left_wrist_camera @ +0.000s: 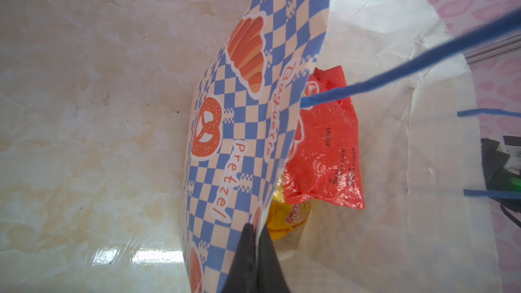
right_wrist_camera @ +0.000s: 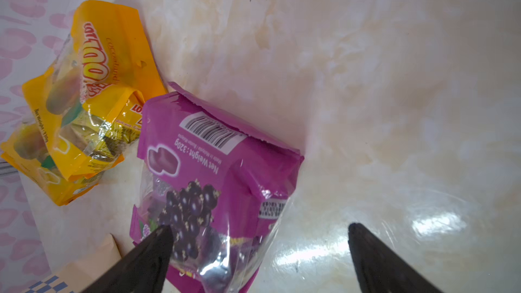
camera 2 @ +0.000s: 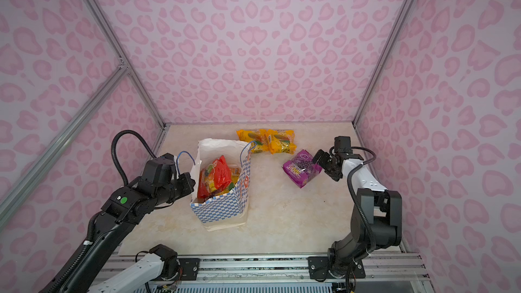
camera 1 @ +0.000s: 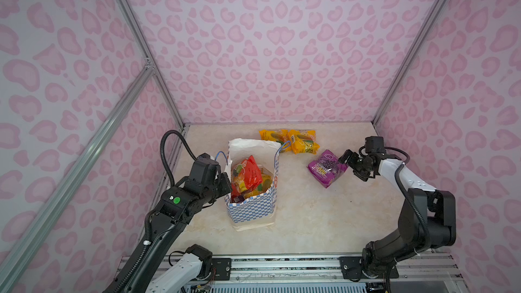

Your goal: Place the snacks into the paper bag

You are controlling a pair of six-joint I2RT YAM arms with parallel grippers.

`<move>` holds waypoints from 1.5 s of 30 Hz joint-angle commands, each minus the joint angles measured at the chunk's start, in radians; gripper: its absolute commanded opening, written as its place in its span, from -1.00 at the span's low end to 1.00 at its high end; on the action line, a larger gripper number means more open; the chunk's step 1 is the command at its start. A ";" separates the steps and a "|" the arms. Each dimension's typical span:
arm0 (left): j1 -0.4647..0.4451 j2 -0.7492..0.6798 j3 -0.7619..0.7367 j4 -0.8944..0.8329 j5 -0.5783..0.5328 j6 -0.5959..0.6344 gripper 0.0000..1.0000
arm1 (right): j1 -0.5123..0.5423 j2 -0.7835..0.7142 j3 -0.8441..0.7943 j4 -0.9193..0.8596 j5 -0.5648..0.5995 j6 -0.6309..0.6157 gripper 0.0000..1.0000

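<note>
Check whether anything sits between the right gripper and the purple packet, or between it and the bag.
Nothing visible. The open right gripper is at the purple packet; only bare table separates that packet from the paper bag. A red packet pokes up in the bag's mouth.

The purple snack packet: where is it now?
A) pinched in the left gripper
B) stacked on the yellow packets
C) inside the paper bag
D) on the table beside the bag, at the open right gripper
D: in a top view the purple packet lies on the table to the right of the paper bag, and the right wrist view shows the right gripper with jaws wide apart at its end.
</note>
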 commanded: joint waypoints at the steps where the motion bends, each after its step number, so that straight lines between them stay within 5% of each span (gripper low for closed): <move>1: 0.001 -0.006 0.001 -0.004 -0.009 -0.006 -0.93 | -0.016 0.062 0.011 0.068 -0.060 -0.047 0.97; 8: 0.001 -0.007 -0.001 -0.010 -0.015 -0.003 -0.94 | -0.025 0.171 -0.014 0.207 -0.208 -0.028 0.92; 15: 0.001 0.005 -0.007 0.003 -0.001 -0.005 -0.93 | -0.025 0.216 -0.076 0.219 -0.193 0.003 0.67; 34: 0.001 0.005 0.015 -0.008 -0.005 -0.002 -0.93 | -0.025 0.029 -0.073 0.214 -0.278 0.035 -0.95; 45: 0.001 0.000 0.021 -0.013 -0.001 0.001 -0.94 | -0.025 -0.224 0.010 0.025 -0.233 0.029 -1.00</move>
